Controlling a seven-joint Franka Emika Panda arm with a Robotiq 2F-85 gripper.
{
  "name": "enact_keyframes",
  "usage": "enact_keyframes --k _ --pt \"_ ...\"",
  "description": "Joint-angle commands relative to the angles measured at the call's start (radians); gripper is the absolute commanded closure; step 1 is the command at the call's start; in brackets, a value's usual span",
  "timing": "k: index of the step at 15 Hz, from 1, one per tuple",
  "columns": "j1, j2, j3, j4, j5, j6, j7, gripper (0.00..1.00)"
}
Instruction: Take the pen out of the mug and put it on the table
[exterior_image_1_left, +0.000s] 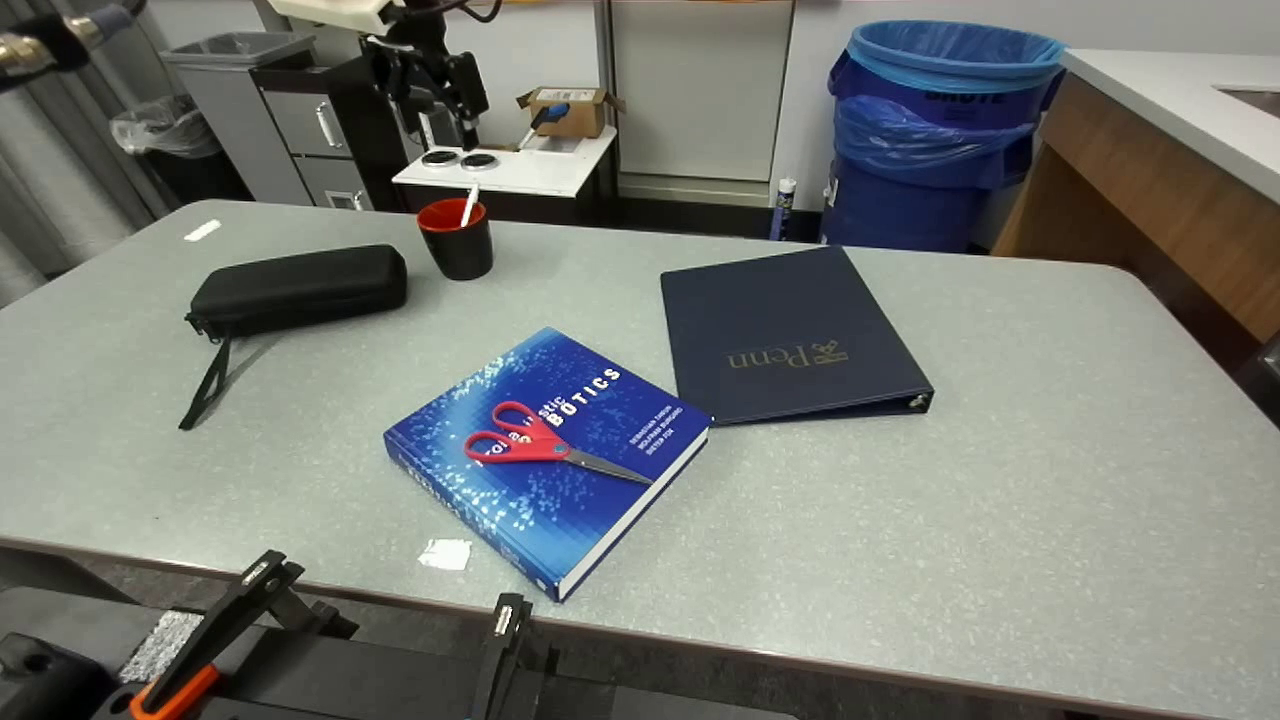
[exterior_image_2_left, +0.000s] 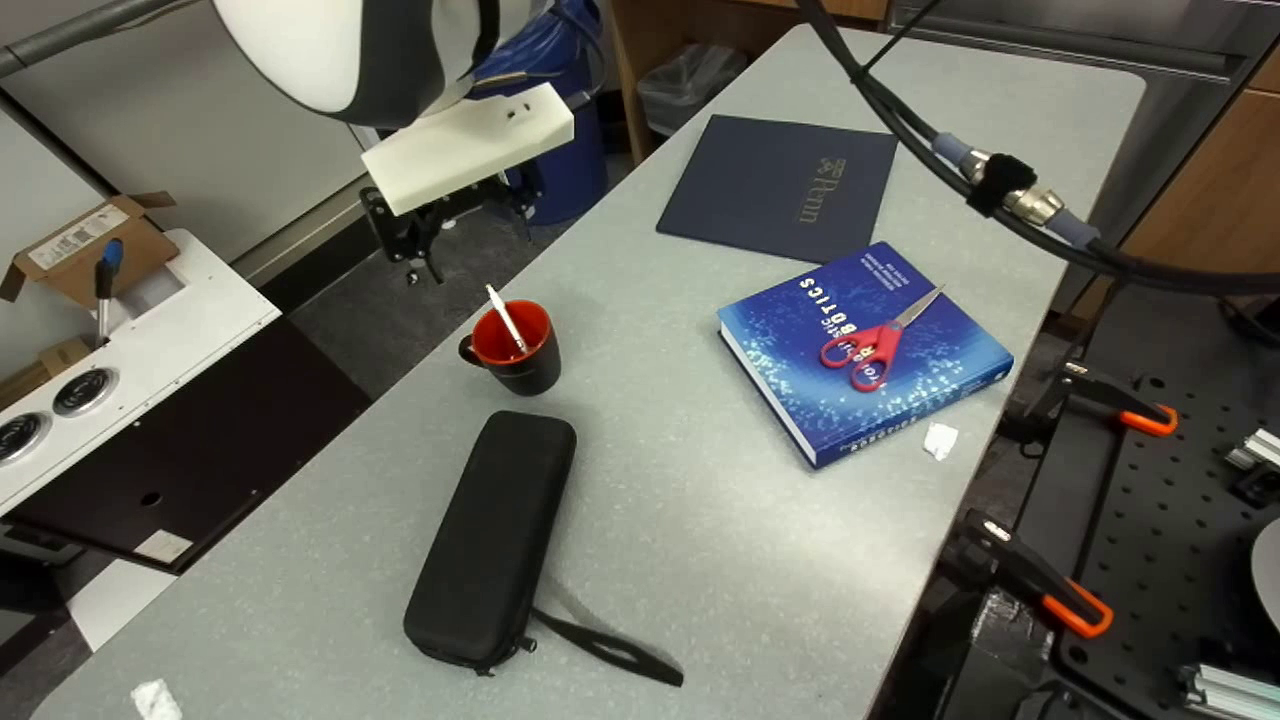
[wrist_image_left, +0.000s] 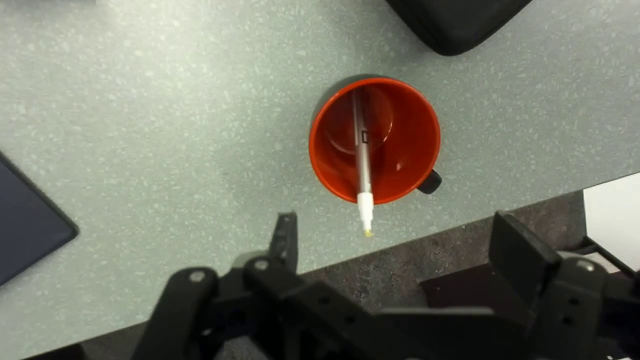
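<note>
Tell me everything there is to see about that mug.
The mug is black outside, glossy red inside, perhaps ceramic, with a dark handle. It stands upright on the table, near but apart from the black case, handle toward the nearby edge. A pen leans inside it, resting against the rim, its white end sticking out.

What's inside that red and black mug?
A pen leans in the mug, its white end sticking out past the rim. I see nothing else in there, though the pen covers a strip of the interior beneath it.
</note>
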Motion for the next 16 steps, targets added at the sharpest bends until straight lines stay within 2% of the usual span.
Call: enact_keyframes --k 1,2,6,11,16 --pt "0.010 0.002 -0.014 0.009 0.010 -0.006 -0.006 0.00" --pt "0.032 0.011 -0.037 0.008 -0.022 0.033 0.032 0.00" --pt "0.076 0.100 -0.063 0.062 -0.034 0.077 0.097 0.00" --pt "0.137 0.171 -0.130 0.075 -0.061 0.187 0.197 0.00" --pt "0.159 0.201 -0.178 0.088 -0.076 0.215 0.256 0.00"
